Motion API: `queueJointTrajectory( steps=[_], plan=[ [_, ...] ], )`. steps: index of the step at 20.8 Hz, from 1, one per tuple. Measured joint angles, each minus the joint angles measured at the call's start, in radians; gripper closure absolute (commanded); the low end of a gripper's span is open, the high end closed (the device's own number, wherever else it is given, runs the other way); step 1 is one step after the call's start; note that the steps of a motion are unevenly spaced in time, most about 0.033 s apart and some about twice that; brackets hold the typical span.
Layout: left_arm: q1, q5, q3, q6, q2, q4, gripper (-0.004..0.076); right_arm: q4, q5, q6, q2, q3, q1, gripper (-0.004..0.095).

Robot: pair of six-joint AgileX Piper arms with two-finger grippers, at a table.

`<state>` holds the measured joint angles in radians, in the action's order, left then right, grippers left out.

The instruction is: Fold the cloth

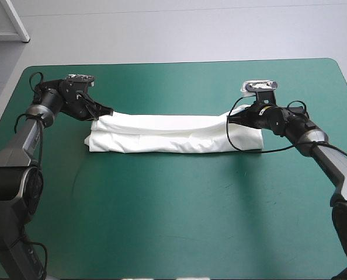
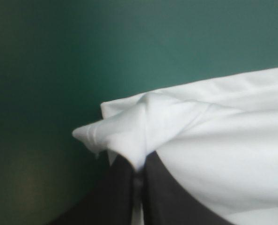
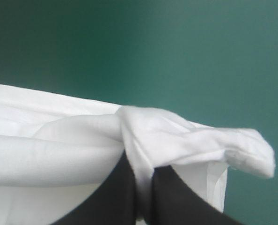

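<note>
The white T-shirt [image 1: 173,134] lies as a long narrow folded band across the middle of the teal-green table. My left gripper [image 1: 105,112] pinches its left end, slightly raised. In the left wrist view the black fingers [image 2: 118,187] meet with a bunched corner of T-shirt [image 2: 129,131] between them. My right gripper [image 1: 235,116] holds the right end. In the right wrist view its fingers [image 3: 169,197] close on a gathered fold of T-shirt [image 3: 143,136], with a loose corner sticking out to one side.
Bare teal-green cover [image 1: 179,216] spreads wide in front of the T-shirt, and a narrower strip [image 1: 173,87] lies behind it up to the table's far edge.
</note>
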<state>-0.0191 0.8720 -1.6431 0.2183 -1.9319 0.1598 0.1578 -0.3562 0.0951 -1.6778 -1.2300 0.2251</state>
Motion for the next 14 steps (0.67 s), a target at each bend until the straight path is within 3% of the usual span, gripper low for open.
queueJointTrajectory(
  steps=[2,3,4,6,7,8,10,14],
  plan=[
    [0.0,-0.027,0.0,-0.016,-0.035,-0.039,0.0732,-0.011,0.012,-0.001,-0.035,0.0,0.0,0.0887],
    [0.0,-0.047,0.0,-0.017,-0.049,-0.047,0.0721,-0.015,0.026,0.001,-0.052,0.0,0.0,0.0802],
    [0.0,-0.061,0.0,-0.02,-0.056,-0.049,0.0683,-0.016,0.033,0.001,-0.06,0.0,0.0,0.0663],
    [0.0,-0.085,0.0,-0.021,-0.066,-0.045,0.0551,-0.013,0.041,0.001,-0.061,-0.001,0.0,0.0266],
    [0.0,-0.089,0.0,-0.022,-0.067,-0.04,0.047,-0.005,0.046,0.001,-0.061,-0.001,0.0,0.0135],
    [0.0,-0.089,-0.002,-0.022,-0.067,-0.034,0.0384,-0.001,0.054,0.001,-0.061,-0.002,0.0,0.0074],
    [0.0,-0.066,-0.015,-0.024,-0.066,-0.032,0.0296,0.0,0.057,0.001,-0.053,-0.002,0.0,0.0083],
    [0.0,0.016,-0.081,-0.024,-0.024,-0.031,0.0288,0.0,0.057,0.001,0.041,-0.002,0.0,0.0098]
  ],
)
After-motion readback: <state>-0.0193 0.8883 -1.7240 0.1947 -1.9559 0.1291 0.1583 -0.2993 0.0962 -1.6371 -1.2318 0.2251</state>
